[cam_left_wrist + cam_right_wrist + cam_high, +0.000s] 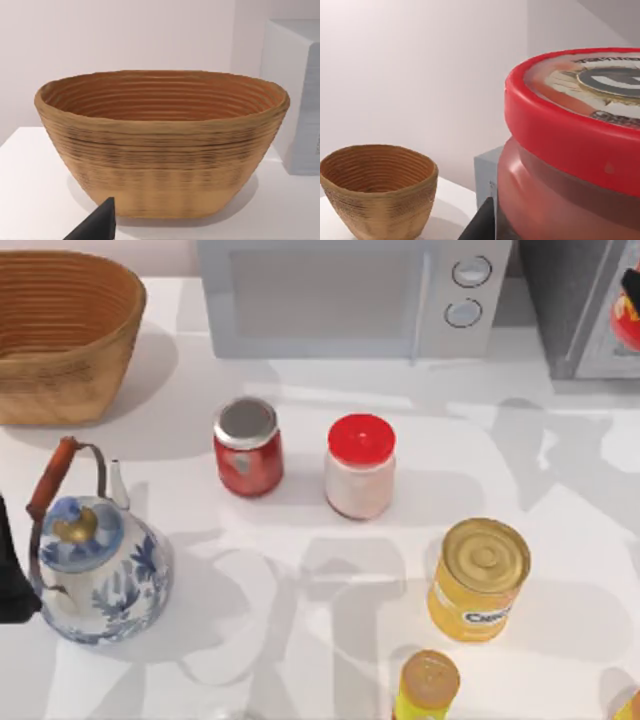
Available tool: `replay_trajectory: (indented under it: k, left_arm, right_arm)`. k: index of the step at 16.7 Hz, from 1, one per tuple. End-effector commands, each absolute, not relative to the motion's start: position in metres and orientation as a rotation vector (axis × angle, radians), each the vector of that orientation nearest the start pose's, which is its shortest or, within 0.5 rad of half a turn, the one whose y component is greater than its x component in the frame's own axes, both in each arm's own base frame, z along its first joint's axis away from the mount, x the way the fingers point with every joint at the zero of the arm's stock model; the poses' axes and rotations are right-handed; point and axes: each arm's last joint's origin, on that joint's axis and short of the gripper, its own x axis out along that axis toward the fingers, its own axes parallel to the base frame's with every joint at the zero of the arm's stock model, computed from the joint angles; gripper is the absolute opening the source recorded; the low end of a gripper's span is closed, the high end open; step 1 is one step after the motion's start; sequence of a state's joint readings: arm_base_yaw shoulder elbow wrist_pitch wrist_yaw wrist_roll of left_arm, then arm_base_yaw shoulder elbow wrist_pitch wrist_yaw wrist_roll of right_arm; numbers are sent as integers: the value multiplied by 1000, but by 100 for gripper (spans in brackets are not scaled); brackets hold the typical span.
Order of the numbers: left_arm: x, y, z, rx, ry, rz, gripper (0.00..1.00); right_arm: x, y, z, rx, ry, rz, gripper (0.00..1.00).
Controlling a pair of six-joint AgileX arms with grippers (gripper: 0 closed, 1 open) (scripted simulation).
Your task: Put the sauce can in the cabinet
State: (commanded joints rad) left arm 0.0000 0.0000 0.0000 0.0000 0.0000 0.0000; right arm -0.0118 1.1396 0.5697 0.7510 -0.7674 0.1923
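Note:
The sauce can (570, 150), red with a red-rimmed printed lid, sits very close in the right wrist view, and my right gripper is shut on it, with one dark finger (481, 225) against its side. From above, the sauce can (627, 320) shows at the far right edge, held by my right gripper (631, 286) against the cabinet (560, 300), a dark grey speckled unit with a pale grey panel. I cannot tell whether the can is inside it. My left arm (10, 575) is parked at the table's left edge beside the teapot.
A light grey microwave (340, 295) stands at the back, a wicker basket (60, 335) at the back left. A blue-and-white teapot (95, 565), a silver-lidded red jar (247, 447), a red-lidded pale jar (360, 467), a big yellow can (480, 580) and a yellow bottle (427, 688) stand on the table.

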Motion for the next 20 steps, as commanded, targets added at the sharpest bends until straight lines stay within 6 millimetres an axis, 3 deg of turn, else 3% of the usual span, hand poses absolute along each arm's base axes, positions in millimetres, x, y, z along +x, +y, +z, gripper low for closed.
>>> replay_trajectory:
  k: [5, 10, 15, 20]
  left_arm:
    - [106, -1, 160, 0, 0, 0, 100]
    - [106, -1, 160, 0, 0, 0, 100]
    - [106, -1, 160, 0, 0, 0, 100]
    - [106, -1, 160, 0, 0, 0, 100]
  right_arm:
    - [185, 20, 267, 86, -104, 617, 0]
    - [126, 11, 216, 95, -49, 311, 0]
    - [108, 2, 168, 24, -3, 58, 0]
    - [106, -1, 160, 0, 0, 0, 0]
